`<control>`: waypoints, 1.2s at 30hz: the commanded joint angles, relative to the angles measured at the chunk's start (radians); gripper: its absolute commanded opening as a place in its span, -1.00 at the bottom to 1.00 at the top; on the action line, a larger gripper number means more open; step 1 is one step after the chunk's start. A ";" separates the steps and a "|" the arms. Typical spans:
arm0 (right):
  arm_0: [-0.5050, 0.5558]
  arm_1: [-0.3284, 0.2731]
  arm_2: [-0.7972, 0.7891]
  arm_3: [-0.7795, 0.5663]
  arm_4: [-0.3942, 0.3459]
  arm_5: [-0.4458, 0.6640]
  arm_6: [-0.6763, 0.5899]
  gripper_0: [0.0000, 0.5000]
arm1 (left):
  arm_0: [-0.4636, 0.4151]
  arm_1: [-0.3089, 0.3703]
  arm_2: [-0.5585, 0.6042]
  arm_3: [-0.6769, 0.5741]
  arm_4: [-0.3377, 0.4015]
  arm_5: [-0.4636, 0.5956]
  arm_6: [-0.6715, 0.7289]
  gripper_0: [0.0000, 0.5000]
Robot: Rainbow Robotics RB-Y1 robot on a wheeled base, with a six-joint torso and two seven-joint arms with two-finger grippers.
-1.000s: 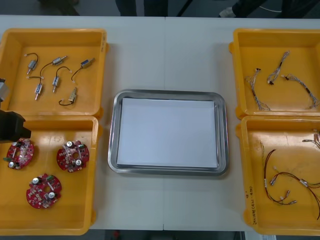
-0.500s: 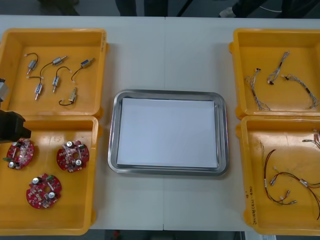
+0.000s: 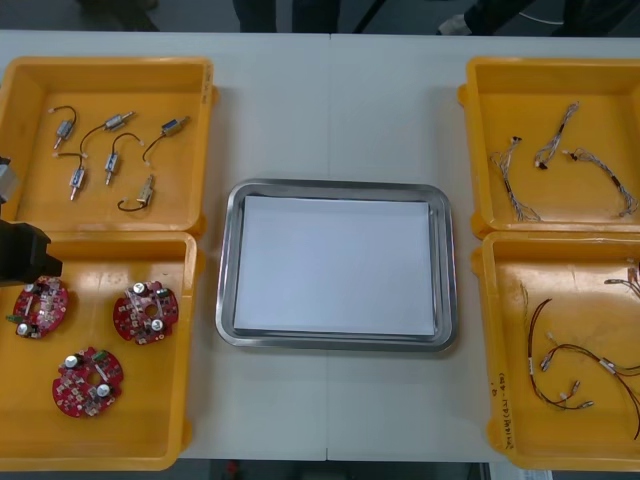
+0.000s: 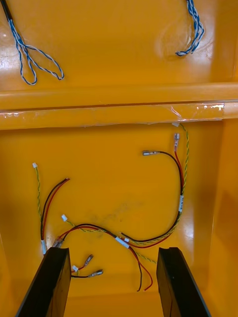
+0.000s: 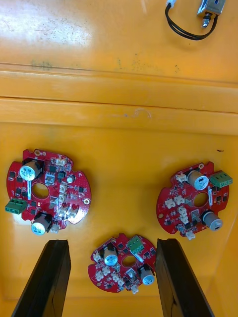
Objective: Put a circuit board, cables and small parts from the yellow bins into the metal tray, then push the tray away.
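Three round red circuit boards [image 3: 146, 312] lie in the near left yellow bin [image 3: 190, 350]. My left gripper [image 5: 111, 242] hovers open above them, and one board [image 5: 124, 265] lies below its fingers [image 5: 44, 277]. Two more boards [image 5: 49, 190] lie beyond the fingertips. My right gripper [image 4: 113, 250] hangs open over the near right bin [image 3: 490, 400], above tangled red and yellow cables [image 4: 148, 233], seen from the front as cables [image 3: 570, 370]. The metal tray [image 3: 335, 187], white inside, stands in the middle with nothing in it.
Small metal parts [image 3: 110, 150] with black leads lie in the far left bin [image 3: 205, 130]. Twisted blue and white cables [image 3: 560, 160] lie in the far right bin [image 3: 470, 130]. A black part of my left arm [image 3: 20, 255] shows at the table's left edge.
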 commanded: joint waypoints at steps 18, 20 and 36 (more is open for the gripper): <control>0.010 -0.005 -0.011 -0.011 -0.001 -0.008 0.031 1.00 | -0.007 0.035 0.004 0.014 0.027 -0.002 -0.110 1.00; 0.004 -0.005 -0.033 -0.014 0.002 -0.012 0.031 1.00 | -0.001 0.047 0.004 0.014 0.041 -0.013 -0.160 1.00; 0.076 -0.009 -0.079 -0.034 -0.010 -0.029 0.055 1.00 | 0.134 0.251 0.002 0.084 0.305 -0.252 -0.465 1.00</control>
